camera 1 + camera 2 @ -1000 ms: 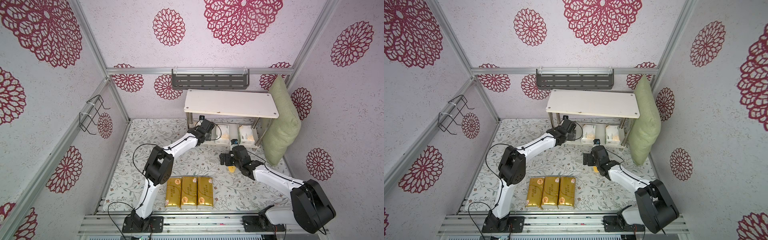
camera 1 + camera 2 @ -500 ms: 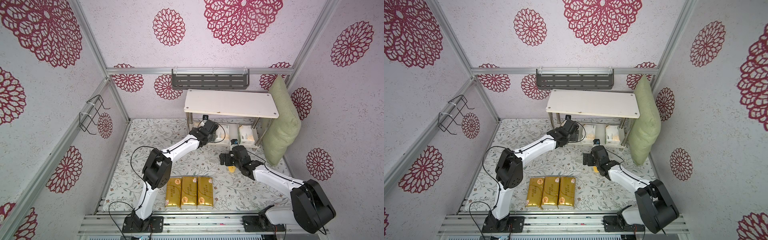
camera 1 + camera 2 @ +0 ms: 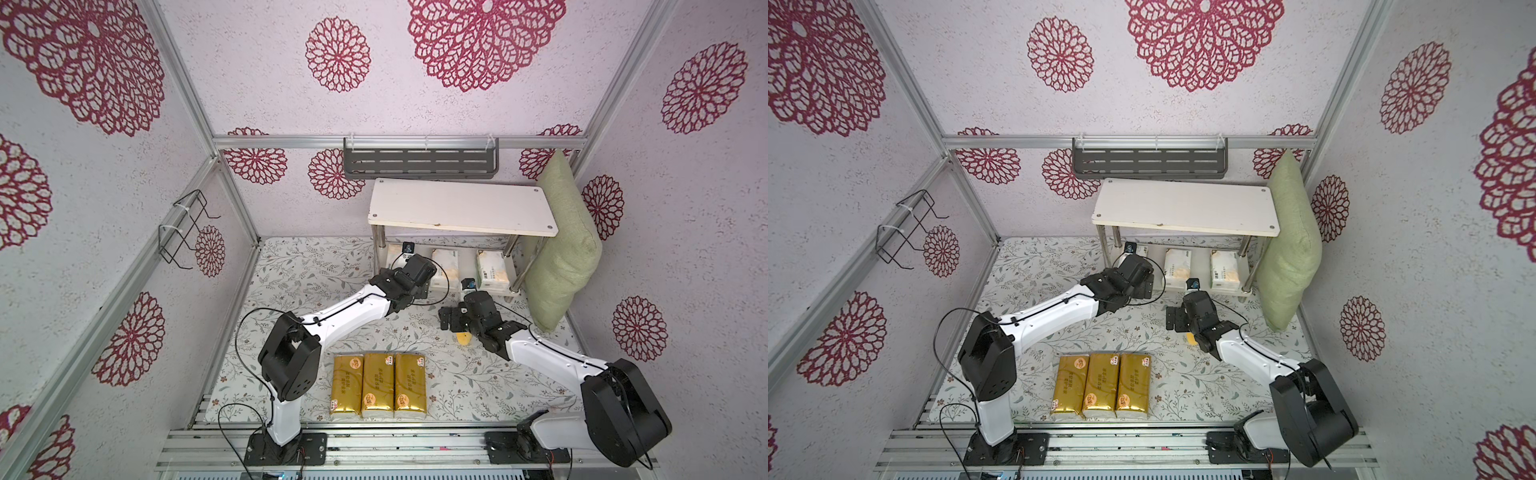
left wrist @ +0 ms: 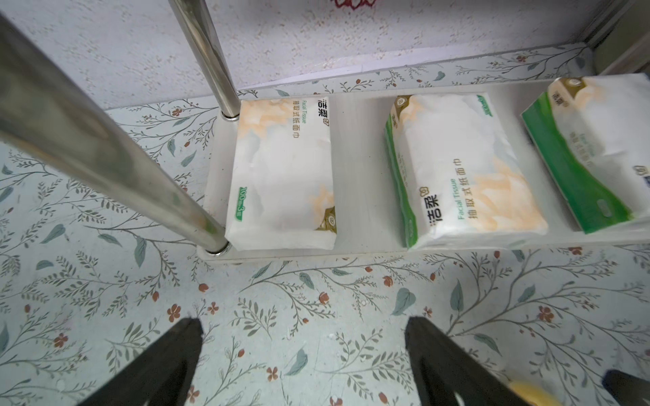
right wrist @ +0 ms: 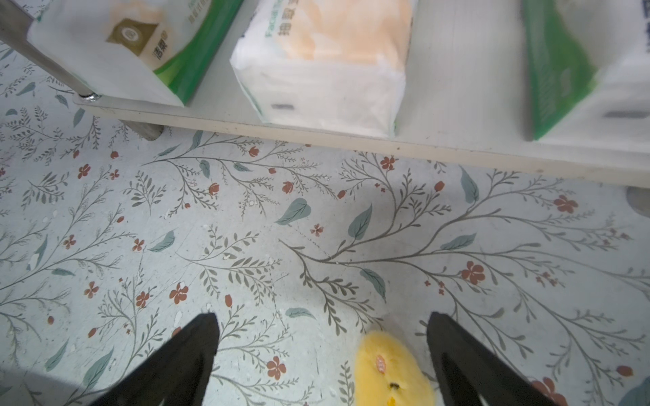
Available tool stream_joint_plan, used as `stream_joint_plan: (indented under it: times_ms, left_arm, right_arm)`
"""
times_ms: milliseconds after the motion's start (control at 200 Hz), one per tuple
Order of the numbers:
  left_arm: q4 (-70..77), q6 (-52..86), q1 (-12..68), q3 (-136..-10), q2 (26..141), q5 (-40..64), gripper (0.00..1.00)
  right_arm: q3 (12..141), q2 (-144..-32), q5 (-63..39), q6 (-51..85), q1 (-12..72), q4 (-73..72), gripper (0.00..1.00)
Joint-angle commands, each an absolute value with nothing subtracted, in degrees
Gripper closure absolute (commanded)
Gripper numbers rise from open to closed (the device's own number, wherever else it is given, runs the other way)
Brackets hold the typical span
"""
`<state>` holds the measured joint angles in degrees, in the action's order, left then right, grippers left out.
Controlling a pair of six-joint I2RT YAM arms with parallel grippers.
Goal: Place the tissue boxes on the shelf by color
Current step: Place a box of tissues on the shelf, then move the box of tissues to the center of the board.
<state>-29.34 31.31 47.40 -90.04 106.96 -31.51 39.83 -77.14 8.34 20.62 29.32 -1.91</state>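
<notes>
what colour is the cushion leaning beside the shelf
The cushion is pale green, clearest in a top view.

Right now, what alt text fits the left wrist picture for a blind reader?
Three white tissue packs lie apart on the bottom board of the shelf; the open left gripper hovers empty above the flowered mat in front.

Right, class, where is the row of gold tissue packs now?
In both top views the gold tissue packs lie side by side on the floral mat near its front edge, between the two arm bases, not on the shelf.
</notes>
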Motion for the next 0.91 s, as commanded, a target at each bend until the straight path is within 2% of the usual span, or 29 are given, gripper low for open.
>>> stream_joint_plan:
  times_ms: [0,375,560,900]
  left_arm:
    - [-31.12,34.33,48.59,-86.61,101.86,-32.12,0.03]
    - [-38.91,46.05,49.04,-66.71,84.43,-32.42,0.02]
    - [-46.09,53.36,49.4,-59.49,74.62,-29.0,0.03]
    - [-60.38,62.37,51.46,-54.42,70.91,-21.51,0.03]
  right_arm:
    - [40.19,-76.48,8.83,20.65,29.56,-2.38,0.01]
    - [41.45,-77.82,9.65,19.82,29.45,-1.33,0.01]
    - [42.18,-78.05,10.19,19.51,29.17,-0.47,0.01]
    - [44.19,-79.41,9.95,19.09,28.73,0.24,0.01]
